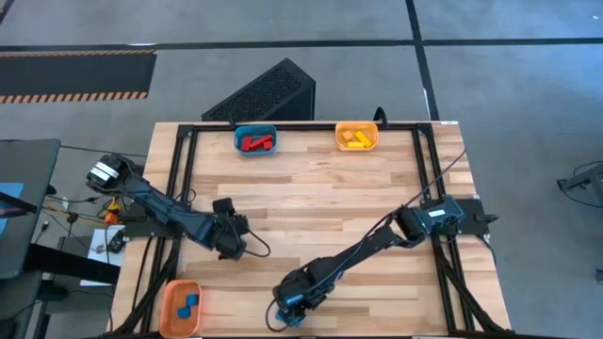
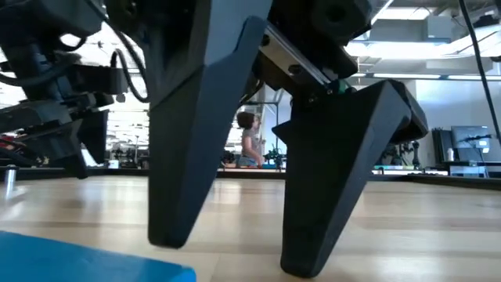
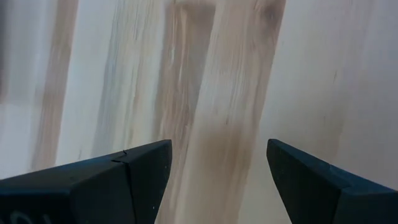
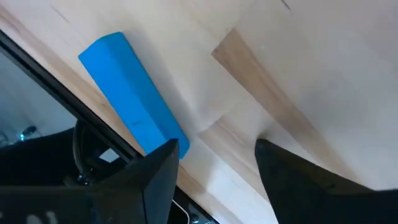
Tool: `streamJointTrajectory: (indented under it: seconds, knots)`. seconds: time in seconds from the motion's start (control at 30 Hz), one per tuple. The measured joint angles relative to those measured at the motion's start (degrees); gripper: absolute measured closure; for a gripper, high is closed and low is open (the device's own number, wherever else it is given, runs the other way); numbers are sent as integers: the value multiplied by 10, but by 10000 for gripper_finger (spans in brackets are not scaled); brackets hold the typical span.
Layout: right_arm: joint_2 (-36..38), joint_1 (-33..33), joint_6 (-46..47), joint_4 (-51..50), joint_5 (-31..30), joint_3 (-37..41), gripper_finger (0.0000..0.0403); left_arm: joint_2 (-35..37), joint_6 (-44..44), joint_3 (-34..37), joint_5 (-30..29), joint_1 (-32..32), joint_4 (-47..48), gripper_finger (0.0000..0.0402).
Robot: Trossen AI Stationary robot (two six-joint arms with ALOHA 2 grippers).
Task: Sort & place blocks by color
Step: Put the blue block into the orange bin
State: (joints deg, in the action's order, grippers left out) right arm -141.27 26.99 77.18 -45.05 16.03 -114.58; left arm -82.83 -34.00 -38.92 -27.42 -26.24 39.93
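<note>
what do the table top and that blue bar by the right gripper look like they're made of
Table top: looks like wood, joined light and darker planks with visible grain, matte to satin finish.
Blue bar: probably moulded plastic, uniform saturated colour, smooth faces, slightly rounded edges, no grain. It lies flat near the table's edge, beside the open right gripper.
</note>
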Motion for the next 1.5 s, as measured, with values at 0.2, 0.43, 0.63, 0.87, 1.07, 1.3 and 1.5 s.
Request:
streamJointTrajectory:
  seconds: [0.2, 0.43, 0.63, 0.87, 1.07, 1.3, 1.5]
  knots:
    - [25, -10, -103, 1, -30, 5, 186, 0, -67, 0, -12, -42, 31, 153]
    - [42, -12, -372, 116, 4, 5, 249, 0, -107, 0, -13, -67, 36, 152]
    - [11, -17, -434, 178, 105, 4, 332, 0, -116, 0, -6, -73, 60, 152]
    - [-24, -20, -429, 202, 170, 3, 392, 0, -126, 0, 4, -88, 75, 152]
    - [-30, -28, -382, 206, 157, 2, 392, 0, -128, 0, 4, -94, 81, 153]
    - [-7, -60, -347, 144, 51, 2, 384, 0, -149, 0, 5, -95, 116, 153]
    - [42, -92, -361, 39, -64, 5, 385, 0, -212, 0, 10, -128, 168, 153]
